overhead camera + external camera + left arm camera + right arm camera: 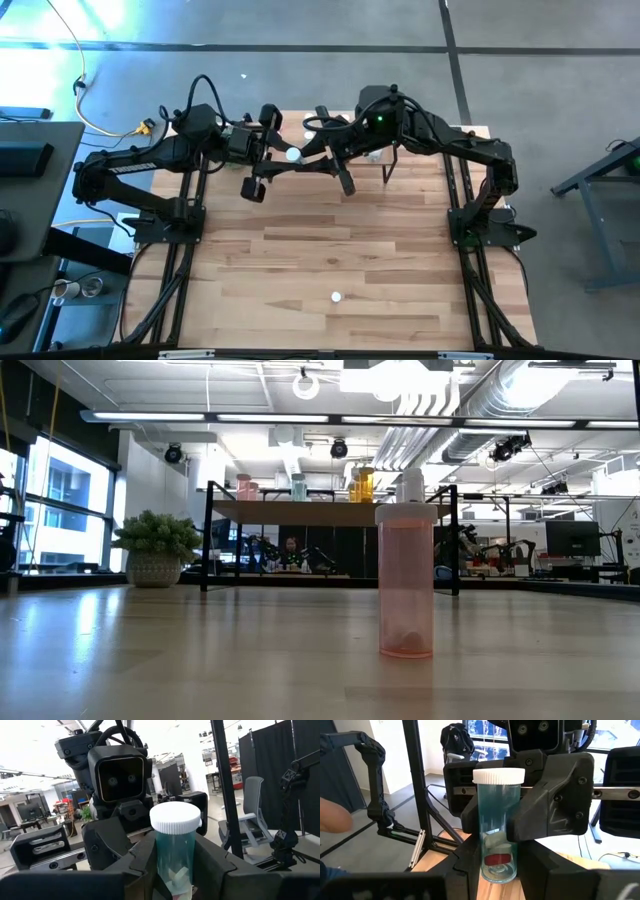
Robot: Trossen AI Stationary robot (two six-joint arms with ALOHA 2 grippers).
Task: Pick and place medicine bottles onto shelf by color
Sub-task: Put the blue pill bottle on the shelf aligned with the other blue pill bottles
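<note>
Both grippers — left (283, 152) and right (300, 156) — clamp one teal bottle (174, 847) mid-air beside the shelf (330, 511); several bottles shelved, a pink bottle (406, 582) waits on the table (350, 250)

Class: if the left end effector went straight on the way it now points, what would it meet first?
Probably the right end effector, which faces it directly: both grip the same blue-green bottle, so there is almost no free path between them.

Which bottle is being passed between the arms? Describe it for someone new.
Look at the far edge of the wooden table, where the two arms meet. Between the left pincer and right pincer stands a clear bluish bottle with a white cap, held off the table; the lone pink bottle stands near the front.
</note>
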